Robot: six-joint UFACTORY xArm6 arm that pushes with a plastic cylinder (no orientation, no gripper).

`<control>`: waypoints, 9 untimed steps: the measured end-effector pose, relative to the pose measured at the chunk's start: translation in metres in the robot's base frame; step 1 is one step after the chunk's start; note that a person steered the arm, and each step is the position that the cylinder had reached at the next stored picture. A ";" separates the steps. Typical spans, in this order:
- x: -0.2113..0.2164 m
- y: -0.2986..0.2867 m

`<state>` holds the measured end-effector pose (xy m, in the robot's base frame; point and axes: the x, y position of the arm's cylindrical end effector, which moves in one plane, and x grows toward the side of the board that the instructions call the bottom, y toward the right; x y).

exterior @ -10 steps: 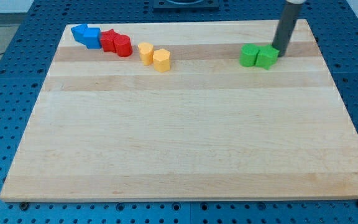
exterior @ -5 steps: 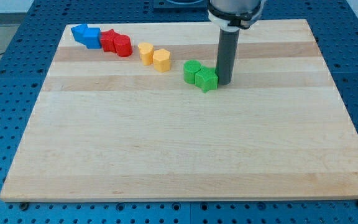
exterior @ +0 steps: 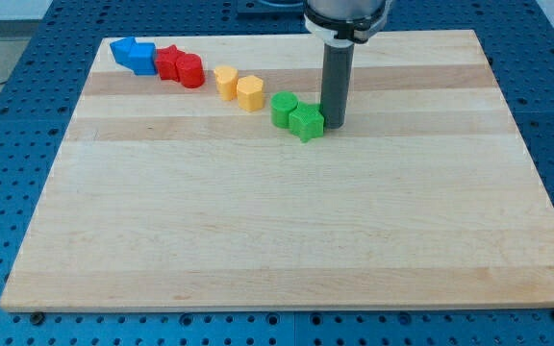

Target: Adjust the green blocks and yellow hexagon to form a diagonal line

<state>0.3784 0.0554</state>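
Two green blocks sit side by side near the board's upper middle: a rounded one (exterior: pixel 283 108) and a star-like one (exterior: pixel 307 122) to its lower right. The yellow hexagon (exterior: pixel 250 93) lies just to the upper left of them, with a second yellow block (exterior: pixel 225 81) beyond it. My tip (exterior: pixel 334 125) stands against the right side of the star-like green block. The yellow blocks and green blocks run in a line sloping down to the view's right.
Two red blocks (exterior: pixel 181 66) and two blue blocks (exterior: pixel 134 54) continue the row toward the board's top left corner. The wooden board (exterior: pixel 287 231) lies on a blue perforated table.
My tip has swept from the board's upper right toward the left, pushing both green blocks leftward and slightly downward until they sit close beside the yellow hexagon.
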 end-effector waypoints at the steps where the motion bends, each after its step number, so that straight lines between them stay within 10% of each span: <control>1: -0.002 -0.010; 9: -0.063 -0.075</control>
<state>0.3152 -0.0195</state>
